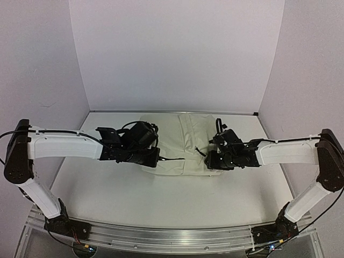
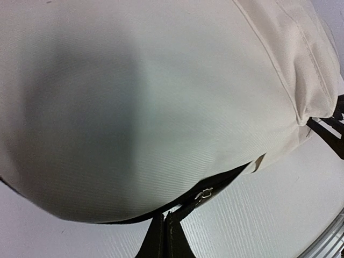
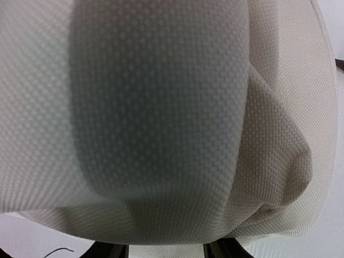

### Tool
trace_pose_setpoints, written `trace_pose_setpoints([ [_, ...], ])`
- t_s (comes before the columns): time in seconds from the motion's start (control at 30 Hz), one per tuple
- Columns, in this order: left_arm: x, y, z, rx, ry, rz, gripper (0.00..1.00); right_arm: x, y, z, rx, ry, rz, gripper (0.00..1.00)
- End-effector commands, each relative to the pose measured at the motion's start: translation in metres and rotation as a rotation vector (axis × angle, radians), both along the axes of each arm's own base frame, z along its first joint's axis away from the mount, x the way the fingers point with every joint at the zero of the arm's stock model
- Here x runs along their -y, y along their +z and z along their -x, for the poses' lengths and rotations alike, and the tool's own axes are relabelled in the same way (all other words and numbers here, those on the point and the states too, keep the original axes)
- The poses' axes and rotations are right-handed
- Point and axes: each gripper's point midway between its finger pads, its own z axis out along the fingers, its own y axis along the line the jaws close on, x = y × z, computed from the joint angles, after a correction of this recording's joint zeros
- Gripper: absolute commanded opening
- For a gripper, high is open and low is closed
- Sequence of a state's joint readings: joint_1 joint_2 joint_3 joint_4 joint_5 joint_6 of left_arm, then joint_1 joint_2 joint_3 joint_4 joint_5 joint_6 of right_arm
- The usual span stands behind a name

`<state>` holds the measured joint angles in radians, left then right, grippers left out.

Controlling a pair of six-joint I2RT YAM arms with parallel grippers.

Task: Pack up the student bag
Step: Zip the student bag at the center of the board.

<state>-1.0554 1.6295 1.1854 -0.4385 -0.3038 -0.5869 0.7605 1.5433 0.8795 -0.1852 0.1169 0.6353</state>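
The student bag [image 1: 183, 141], a cream fabric backpack, lies flat at the middle back of the table. My left gripper [image 1: 157, 157] is at its near left edge. In the left wrist view the black fingers [image 2: 156, 239] are pressed together at the black zipper line, on the black pull tab that runs from the metal slider [image 2: 203, 194]. My right gripper [image 1: 209, 159] is at the bag's near right edge. In the right wrist view its fingers [image 3: 110, 251] stand partly open, with the bulging woven fabric of the bag [image 3: 161, 118] right in front of them.
The white table [image 1: 107, 188] stands inside white walls on the left, back and right. A black strap end [image 2: 330, 126] sticks out from the bag's side. A metal rail [image 1: 172, 236] runs along the near edge between the arm bases.
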Motion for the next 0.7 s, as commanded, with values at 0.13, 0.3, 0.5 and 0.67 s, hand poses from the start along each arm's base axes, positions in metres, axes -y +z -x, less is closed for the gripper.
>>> trace_pose_setpoints([
  [0.13,-0.056,0.03,-0.016,0.049,0.136,0.048,0.0,0.009,0.0,-0.02,0.049,-0.077,0.056,0.46],
  [0.3,-0.085,0.036,-0.032,0.082,0.217,0.096,0.0,0.004,0.002,-0.026,0.057,-0.06,0.065,0.46],
  [0.5,-0.068,0.05,-0.04,0.1,0.11,0.22,0.0,-0.021,0.042,-0.024,0.114,0.088,-0.01,0.49],
  [0.67,-0.051,0.069,-0.033,0.124,0.015,0.319,0.0,-0.081,0.106,0.021,0.311,0.387,0.013,0.57],
])
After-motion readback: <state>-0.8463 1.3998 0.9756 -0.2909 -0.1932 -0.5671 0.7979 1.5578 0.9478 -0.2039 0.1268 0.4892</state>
